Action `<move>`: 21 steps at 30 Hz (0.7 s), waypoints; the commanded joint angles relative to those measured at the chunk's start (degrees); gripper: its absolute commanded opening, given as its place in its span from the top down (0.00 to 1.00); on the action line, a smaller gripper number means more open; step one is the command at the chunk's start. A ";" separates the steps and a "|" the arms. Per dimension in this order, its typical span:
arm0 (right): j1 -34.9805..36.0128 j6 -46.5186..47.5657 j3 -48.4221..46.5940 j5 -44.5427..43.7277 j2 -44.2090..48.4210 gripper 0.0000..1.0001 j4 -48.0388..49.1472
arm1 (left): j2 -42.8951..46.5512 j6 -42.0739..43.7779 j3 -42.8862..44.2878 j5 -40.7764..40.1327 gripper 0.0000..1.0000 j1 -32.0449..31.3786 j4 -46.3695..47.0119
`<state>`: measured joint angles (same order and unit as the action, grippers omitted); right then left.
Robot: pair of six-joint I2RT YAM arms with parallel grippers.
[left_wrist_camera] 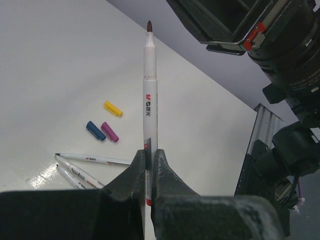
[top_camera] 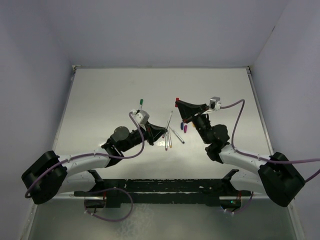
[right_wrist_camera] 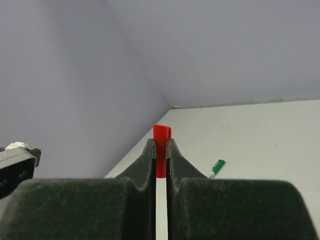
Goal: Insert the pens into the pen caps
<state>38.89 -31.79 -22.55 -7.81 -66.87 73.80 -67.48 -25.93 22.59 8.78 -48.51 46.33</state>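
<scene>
Left gripper (left_wrist_camera: pixel 148 160) clamped on an uncapped pen (left_wrist_camera: pixel 150 85), tip pointing away; right gripper (right_wrist_camera: pixel 161 150) clamped on the red cap (right_wrist_camera: pixel 161 132).

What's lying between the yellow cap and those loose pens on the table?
The blue cap and purple cap, side by side, in the left wrist view.
</scene>
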 commanded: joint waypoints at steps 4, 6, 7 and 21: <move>0.11 -4.54 -1.21 2.40 -3.04 1.00 9.35 | 0.31 0.30 -0.25 0.09 1.00 0.17 6.52; 0.11 -5.28 -1.32 2.98 -3.86 1.00 10.40 | 0.10 0.12 -0.25 -0.26 1.00 0.17 6.94; 0.12 -5.64 -1.50 3.32 -4.22 1.00 10.84 | 0.04 -0.09 -0.38 -0.38 1.00 0.17 7.24; 0.10 -7.62 -1.88 4.62 -5.03 1.00 12.87 | -0.10 -0.61 -1.15 -1.22 1.00 0.18 7.76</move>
<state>38.89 -38.59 -22.57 -4.58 -72.38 81.89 -67.55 -25.98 21.61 8.01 -48.51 50.13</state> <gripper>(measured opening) 0.035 0.030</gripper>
